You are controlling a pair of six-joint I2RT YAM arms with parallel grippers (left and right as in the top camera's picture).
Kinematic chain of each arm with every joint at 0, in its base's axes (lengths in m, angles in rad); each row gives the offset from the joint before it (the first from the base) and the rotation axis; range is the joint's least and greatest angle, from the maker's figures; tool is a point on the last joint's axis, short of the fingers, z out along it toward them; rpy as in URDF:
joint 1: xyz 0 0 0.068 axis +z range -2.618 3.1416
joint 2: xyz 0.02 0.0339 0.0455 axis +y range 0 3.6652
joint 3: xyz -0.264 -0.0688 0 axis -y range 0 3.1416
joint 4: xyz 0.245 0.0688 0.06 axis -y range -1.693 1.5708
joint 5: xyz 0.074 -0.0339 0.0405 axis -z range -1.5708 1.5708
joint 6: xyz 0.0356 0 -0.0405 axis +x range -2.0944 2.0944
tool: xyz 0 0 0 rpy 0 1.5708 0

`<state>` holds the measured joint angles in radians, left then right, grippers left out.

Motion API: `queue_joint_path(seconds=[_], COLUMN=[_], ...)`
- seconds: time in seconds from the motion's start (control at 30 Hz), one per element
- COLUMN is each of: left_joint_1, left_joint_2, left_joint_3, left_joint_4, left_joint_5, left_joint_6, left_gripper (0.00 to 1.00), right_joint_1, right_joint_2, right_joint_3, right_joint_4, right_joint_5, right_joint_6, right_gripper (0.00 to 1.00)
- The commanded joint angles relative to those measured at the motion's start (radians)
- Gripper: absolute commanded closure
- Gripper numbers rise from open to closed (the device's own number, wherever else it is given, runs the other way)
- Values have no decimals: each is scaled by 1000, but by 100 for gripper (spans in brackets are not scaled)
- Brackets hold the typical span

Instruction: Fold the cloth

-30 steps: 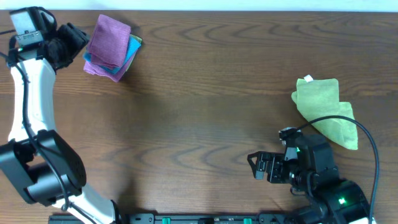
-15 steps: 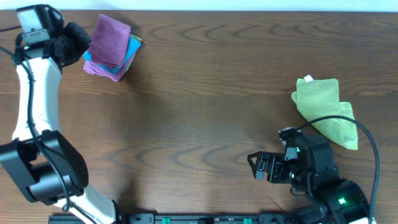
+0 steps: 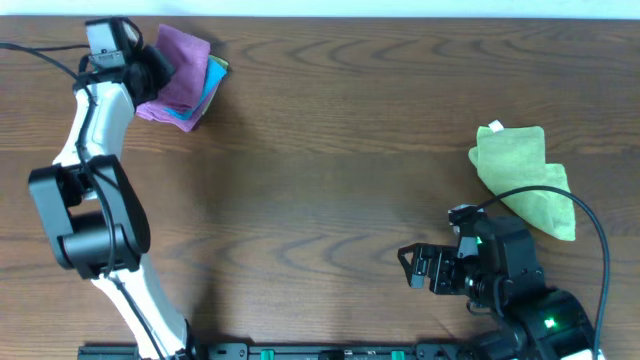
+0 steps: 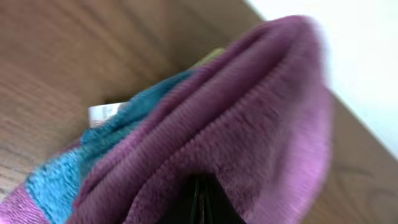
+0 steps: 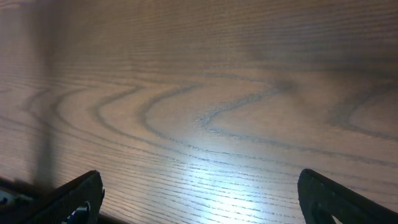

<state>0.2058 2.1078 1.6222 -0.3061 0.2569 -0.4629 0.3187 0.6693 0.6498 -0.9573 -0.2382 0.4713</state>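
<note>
Overhead, we see our left gripper [image 3: 152,70], jaws pressed together, nosing the lilac cloth [image 3: 180,62] piled on a blue cloth [image 3: 208,90] at the far left of the table [image 3: 330,150]; our right gripper [image 3: 408,268] gapes wide, empty, with the green cloth [image 3: 520,170] further right.

Stretching the white left arm from the near left up toward the far left corner, bending at a dark elbow joint midway. Pinching the left gripper [image 3: 150,72] tight, fingers [image 4: 200,202] pressed together above the cloth [image 3: 182,58]. Keeping the right arm folded low at the near right, pointing the right gripper [image 3: 410,268] leftward, spreading its jaws wide apart.
</note>
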Motion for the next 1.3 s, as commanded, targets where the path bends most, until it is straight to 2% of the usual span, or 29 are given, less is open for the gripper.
queue_joint_path(seconds=[0.0,0.2,0.4,0.6,0.67,0.73,0.83,0.87,1.03,1.27], left_joint_1=[13,28,54,56,56,56,56,56,56,56], left_joint_2=[27,32,29,-11,-42,-84,-165,-192,-341,-508], left_joint_3=[18,18,18,20,20,20,20,20,20,20], left_joint_4=[4,5,14,19,13,-3,-59,-82,-206,-291], left_joint_5=[-53,-172,-169,-48,-16,7,31,37,81,103], left_joint_6=[14,15,23,86,86,87,95,100,101,101], left_gripper=[94,94,92,71,55,30,7,5,5,5], right_joint_1=[-7,-7,-7,-7,-7,-7,-7,-7,-7,-7], right_joint_2=[-3,-3,-3,-3,-3,-3,-3,-3,-3,-3], right_joint_3=[-7,-7,-7,-7,-7,-7,-7,-7,-7,-7], right_joint_4=[-1,0,-1,-1,-1,-1,0,0,-1,0], right_joint_5=[-5,-5,-5,-5,-5,-5,-5,-5,-5,-5], right_joint_6=[14,14,14,14,14,14,14,14,14,14], right_gripper=[1,1,1,1,1,1,1,1,1,1])
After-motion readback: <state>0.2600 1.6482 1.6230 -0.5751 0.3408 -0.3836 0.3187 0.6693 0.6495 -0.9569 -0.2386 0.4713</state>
